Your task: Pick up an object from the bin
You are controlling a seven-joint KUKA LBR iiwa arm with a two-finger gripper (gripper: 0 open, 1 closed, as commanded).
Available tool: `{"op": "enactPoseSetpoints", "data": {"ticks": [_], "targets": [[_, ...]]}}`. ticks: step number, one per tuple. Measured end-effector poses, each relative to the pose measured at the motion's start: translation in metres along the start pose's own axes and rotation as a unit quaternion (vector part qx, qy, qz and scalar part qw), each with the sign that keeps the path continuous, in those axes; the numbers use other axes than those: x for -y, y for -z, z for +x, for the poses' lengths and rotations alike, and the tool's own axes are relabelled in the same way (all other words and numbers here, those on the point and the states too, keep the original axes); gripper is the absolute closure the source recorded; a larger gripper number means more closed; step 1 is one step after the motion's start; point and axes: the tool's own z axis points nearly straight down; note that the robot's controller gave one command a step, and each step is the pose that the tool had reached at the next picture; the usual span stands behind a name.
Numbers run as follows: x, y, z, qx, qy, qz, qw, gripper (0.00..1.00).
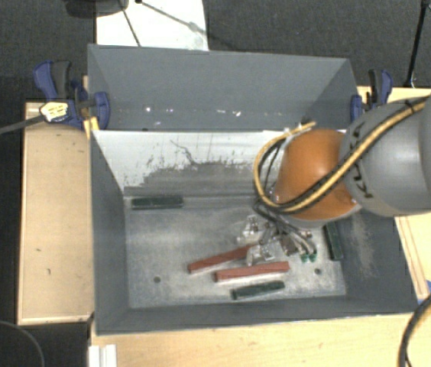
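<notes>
My gripper (pixel 265 245) hangs low over the bin floor, right of centre, its metal fingers just above the right ends of two reddish-brown bars. One reddish-brown bar (pixel 214 262) lies slanted, its right end under the fingers. A second reddish-brown bar (pixel 251 272) lies just below it, almost level. A dark green bar (pixel 257 289) rests in front of both, near the bin's front wall. How the fingers stand cannot be made out.
Another dark green bar (pixel 157 202) lies at the back left of the floor. A dark bar (pixel 332 242) stands along the right wall. The arm with its orange cover and cables reaches in from the right.
</notes>
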Motion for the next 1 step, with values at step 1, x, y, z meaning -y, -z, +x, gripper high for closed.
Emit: {"op": "enactPoseSetpoints", "data": {"ticks": [1], "targets": [[0.0057, 0.2016, 0.0050, -0.0063, 0.107, -0.003, 0.9943, 1.00]]}}
